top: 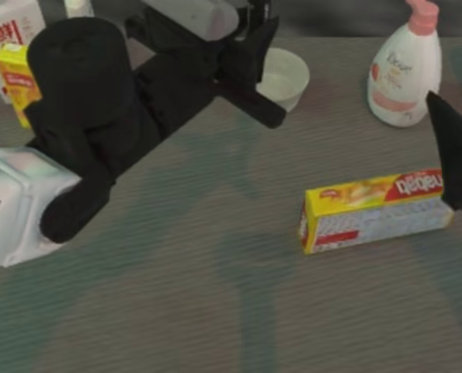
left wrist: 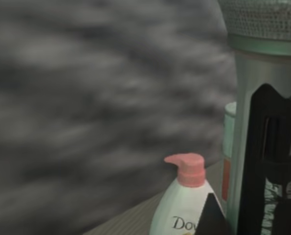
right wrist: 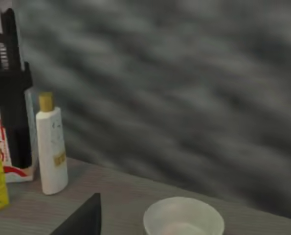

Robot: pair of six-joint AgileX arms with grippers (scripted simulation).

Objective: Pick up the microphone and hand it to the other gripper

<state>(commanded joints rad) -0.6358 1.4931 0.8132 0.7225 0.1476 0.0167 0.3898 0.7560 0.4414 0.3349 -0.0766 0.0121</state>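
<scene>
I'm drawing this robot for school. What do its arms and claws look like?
The left arm is bulky and black, with rounded, tube-like parts and one white boxy link at the top view's left edge. The left gripper is black too, with flat pointed fingers; one finger has a long slot and white markings. Of the right gripper only a black pointed finger shows.

You see a microphone (left wrist: pixel 262 112) with a rough grey metal-mesh head and smooth satin handle, a glossy white plastic lotion bottle (top: pixel 405 74), and a matt ribbed grey tabletop (top: pixel 176 295).
</scene>
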